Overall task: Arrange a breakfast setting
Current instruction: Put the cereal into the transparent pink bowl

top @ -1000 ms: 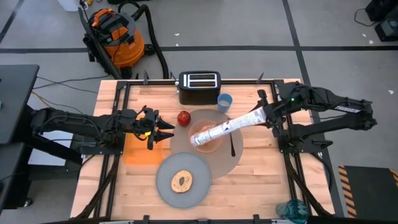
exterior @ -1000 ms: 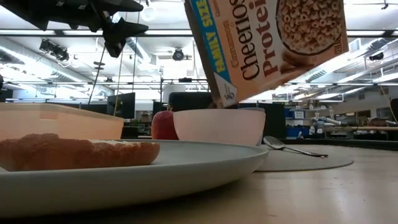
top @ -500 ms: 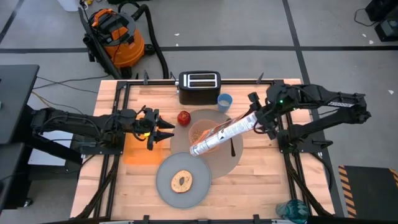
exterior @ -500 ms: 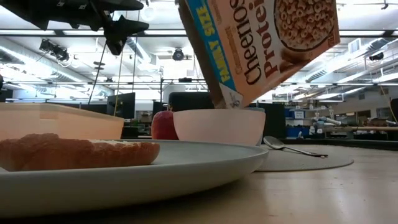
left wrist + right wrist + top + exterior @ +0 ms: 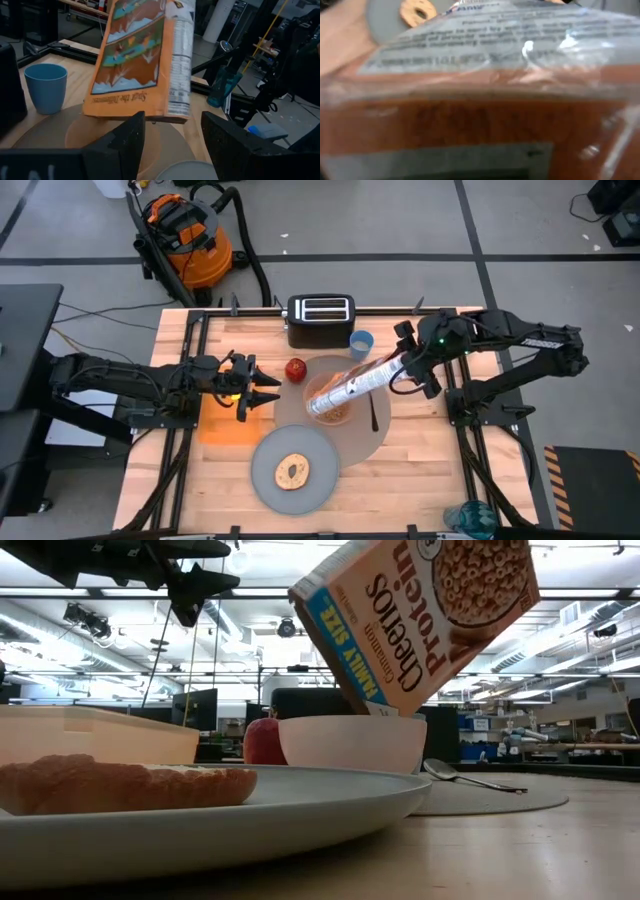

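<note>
My right claw [image 5: 403, 366] is clamped on the base end of the cereal box [image 5: 355, 387], whose long axis slants down away from the claw, open mouth over the pink bowl [image 5: 352, 743]. I judge overtipping could spill cereal onto the placemat [image 5: 365, 442]. My left claw [image 5: 262, 391] waits half-open, empty, well apart.

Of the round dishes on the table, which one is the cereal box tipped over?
The translucent pink bowl on the grey placemat; the cereal box tilts above it. The blue-grey plate holds the bagel.
</note>
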You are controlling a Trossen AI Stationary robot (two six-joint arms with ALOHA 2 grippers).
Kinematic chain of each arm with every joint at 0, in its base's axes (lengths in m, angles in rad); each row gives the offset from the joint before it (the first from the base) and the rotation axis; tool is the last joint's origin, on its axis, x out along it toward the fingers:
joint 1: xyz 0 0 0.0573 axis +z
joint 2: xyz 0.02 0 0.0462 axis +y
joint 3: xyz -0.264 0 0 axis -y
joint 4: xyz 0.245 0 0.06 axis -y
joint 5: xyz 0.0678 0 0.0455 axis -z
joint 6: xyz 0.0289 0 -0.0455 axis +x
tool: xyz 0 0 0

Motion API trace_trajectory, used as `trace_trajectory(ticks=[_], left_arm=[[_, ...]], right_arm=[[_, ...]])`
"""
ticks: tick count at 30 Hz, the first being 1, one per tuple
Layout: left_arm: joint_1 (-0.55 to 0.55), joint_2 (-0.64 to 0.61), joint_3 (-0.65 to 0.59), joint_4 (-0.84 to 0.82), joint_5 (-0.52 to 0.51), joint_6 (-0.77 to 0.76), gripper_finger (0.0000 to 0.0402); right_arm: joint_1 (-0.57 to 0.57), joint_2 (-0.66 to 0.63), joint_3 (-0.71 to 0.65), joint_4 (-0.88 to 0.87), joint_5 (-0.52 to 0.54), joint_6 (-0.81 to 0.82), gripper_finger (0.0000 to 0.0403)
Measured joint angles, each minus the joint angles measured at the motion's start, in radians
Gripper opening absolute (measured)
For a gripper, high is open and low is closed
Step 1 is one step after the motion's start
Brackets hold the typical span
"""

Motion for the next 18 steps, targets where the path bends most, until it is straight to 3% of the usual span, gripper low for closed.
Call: trace_trajectory(ticks=[5, 13, 18], left_arm=[[0.000, 0.000, 0.000, 0.000, 0.000, 0.001, 0.0201], [0.000, 0.000, 0.000, 0.001, 0.000, 0.000, 0.0201], [0.000, 0.000, 0.000, 0.001, 0.000, 0.000, 0.0201]], right_arm=[[0.000, 0.007, 0.002, 0.025, -0.005, -0.003, 0.0205], [0.016, 0.000, 0.002, 0.019, -0.104, 0.028, 0.0205], [0.022, -0.008, 0.002, -0.036, -0.064, 0.053, 0.0205]])
